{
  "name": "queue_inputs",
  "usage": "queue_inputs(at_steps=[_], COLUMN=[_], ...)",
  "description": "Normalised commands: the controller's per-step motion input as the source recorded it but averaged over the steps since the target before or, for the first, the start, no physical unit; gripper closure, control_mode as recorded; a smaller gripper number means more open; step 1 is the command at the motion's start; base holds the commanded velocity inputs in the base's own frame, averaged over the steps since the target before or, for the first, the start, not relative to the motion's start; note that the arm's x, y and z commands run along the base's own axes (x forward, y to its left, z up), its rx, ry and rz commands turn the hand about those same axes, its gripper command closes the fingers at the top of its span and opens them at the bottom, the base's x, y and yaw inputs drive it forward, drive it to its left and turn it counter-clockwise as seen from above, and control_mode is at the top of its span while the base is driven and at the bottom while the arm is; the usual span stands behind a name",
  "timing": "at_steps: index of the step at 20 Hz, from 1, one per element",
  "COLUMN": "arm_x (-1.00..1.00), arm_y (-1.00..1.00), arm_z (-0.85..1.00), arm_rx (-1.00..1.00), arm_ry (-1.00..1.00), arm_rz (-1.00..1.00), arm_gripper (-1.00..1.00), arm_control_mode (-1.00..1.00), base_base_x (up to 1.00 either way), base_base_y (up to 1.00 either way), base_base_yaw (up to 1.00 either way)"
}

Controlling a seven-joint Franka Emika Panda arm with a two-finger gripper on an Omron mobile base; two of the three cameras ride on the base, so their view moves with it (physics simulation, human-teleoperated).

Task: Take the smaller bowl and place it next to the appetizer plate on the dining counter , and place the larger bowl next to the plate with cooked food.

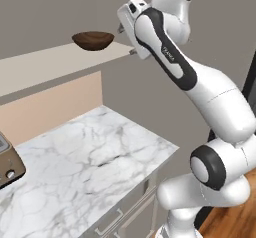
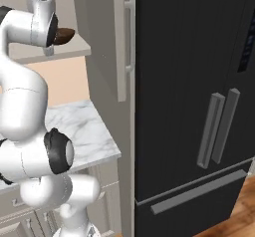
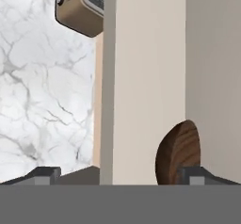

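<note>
The smaller bowl (image 1: pixel 93 40), dark brown wood, rests on a beige wall shelf (image 1: pixel 45 64) above the short worktop. My gripper (image 1: pixel 127 41) is raised to shelf height just right of the bowl, open and holding nothing. In the hand view the bowl (image 3: pixel 179 151) appears edge-on, just inside the right fingertip (image 3: pixel 203 175), and the gripper (image 3: pixel 122 175) stands wide. In the right base view the bowl (image 2: pixel 64 36) peeks out from behind my arm. The larger bowl, both plates and the dining counter are out of view.
Below the shelf lies a white marble worktop (image 1: pixel 95 157) with a toaster (image 1: pixel 7 163) at its left edge. To the right are a tall grey cabinet panel (image 2: pixel 107 42) and a black fridge (image 2: pixel 199 81).
</note>
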Motion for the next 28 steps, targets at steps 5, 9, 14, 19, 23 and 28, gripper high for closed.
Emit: queue_inputs(at_steps=[5,9,14,19,23,28], arm_x=[0.37,0.56,0.63,0.72,0.77,0.75], arm_y=[-0.02,0.01,0.18,0.15,0.15,0.26], arm_z=[-0.48,-0.45,-0.15,0.00,0.01,0.00], arm_rx=[0.00,-0.03,-0.07,-0.07,-0.03,-0.01], arm_ry=[-0.07,-0.06,-0.10,-0.10,-0.07,-0.07], arm_rz=[0.14,0.13,0.11,0.13,0.11,0.07], arm_gripper=[-1.00,-1.00,-1.00,-1.00,-1.00,-1.00], arm_control_mode=[-1.00,-1.00,-1.00,-1.00,-1.00,-1.00], base_base_x=[0.00,0.00,0.00,0.00,0.00,0.00], base_base_y=[0.00,0.00,0.00,0.00,0.00,0.00], base_base_yaw=[0.00,0.00,0.00,0.00,0.00,0.00])
